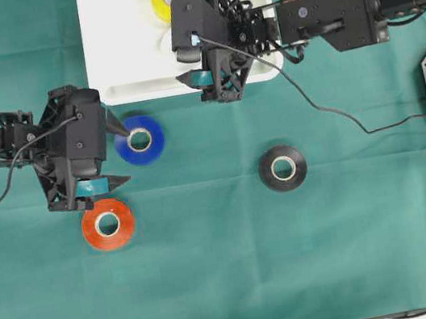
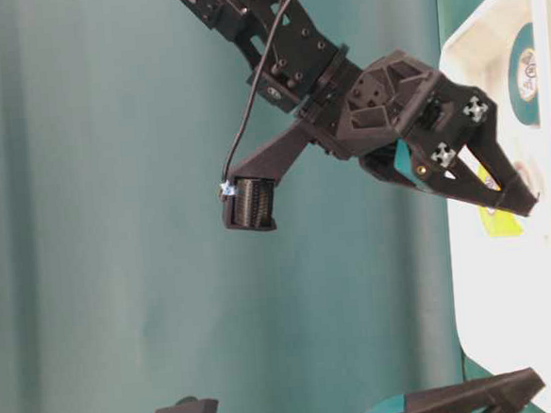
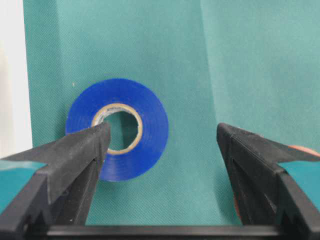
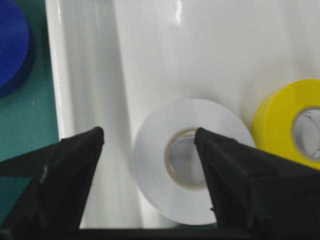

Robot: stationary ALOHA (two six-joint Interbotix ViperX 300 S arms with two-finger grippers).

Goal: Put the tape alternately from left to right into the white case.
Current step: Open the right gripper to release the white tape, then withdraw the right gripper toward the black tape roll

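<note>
A: Starting at the fingers: our right gripper [image 4: 150,150] hangs over the white case [image 1: 109,54] with its jaws spread wide and nothing between them. One finger [image 4: 240,175] overlaps the hole of the white tape roll [image 4: 192,160], which lies flat on the case floor, free of any grip.

B: And just beside that roll, toward the far side of the case, we see the yellow roll [image 4: 290,125], also lying flat inside. The two look very close, perhaps touching; we cannot tell.

A: Our left gripper [image 3: 162,137] is likewise wide open and empty. It sits low over the cloth, one finger [image 3: 75,150] covering part of the blue roll [image 3: 117,129], the other out over bare cloth.

B: The blue roll [image 1: 139,140] lies flat on the cloth, just outside the near rim of the case. The orange roll [image 1: 108,224] lies near the left gripper's other finger, and the black roll [image 1: 282,167] is well apart, out toward the right.

A: The surface under it all is a green cloth [image 1: 233,279], smooth with faint creases. The case lies at its far edge in the overhead view.

B: From above, the right arm [image 1: 336,16] reaches in across the case and hides much of its right half; the white roll is partly hidden under the gripper there. A black cable [image 1: 328,111] trails from it over the cloth.
</note>
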